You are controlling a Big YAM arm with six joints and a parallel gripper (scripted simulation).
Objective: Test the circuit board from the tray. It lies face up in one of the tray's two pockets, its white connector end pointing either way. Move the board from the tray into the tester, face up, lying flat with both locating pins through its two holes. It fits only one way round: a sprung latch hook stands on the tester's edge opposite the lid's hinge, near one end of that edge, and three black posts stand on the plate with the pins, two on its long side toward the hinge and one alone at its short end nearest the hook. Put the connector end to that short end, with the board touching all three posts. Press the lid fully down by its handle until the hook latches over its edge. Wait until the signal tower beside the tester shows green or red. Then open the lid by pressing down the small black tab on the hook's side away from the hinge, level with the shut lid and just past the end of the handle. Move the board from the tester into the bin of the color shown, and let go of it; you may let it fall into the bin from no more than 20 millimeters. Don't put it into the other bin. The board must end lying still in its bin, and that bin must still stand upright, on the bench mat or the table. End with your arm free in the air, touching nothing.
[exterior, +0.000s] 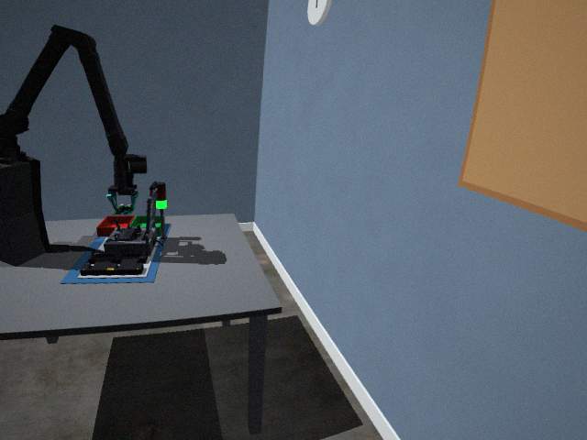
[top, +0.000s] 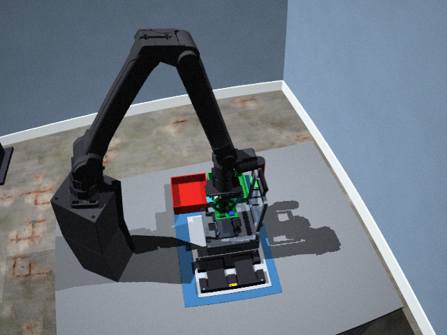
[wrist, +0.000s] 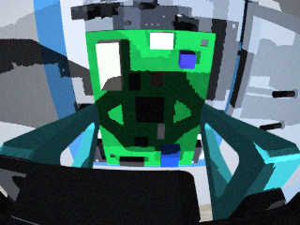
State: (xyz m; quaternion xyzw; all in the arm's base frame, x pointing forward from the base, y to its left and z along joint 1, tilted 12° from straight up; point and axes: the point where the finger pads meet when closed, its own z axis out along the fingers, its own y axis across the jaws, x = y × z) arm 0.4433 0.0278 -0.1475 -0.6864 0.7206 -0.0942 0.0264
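we find the gripper (wrist: 150,145) with its fingers set wide and clamped across the circuit board (wrist: 150,75), which hangs face up in the air above the far end of the tester (top: 227,242). the signal tower (exterior: 161,203) shows green.

risks noted:
- the red bin (top: 187,192) adjoins the green bin (exterior: 142,219); a short or skewed carry could drop the board wrongly.
- the raised lid (top: 260,202) stands just beside the wrist; a sideways swing may strike it.
- release from too high could bounce the board out.
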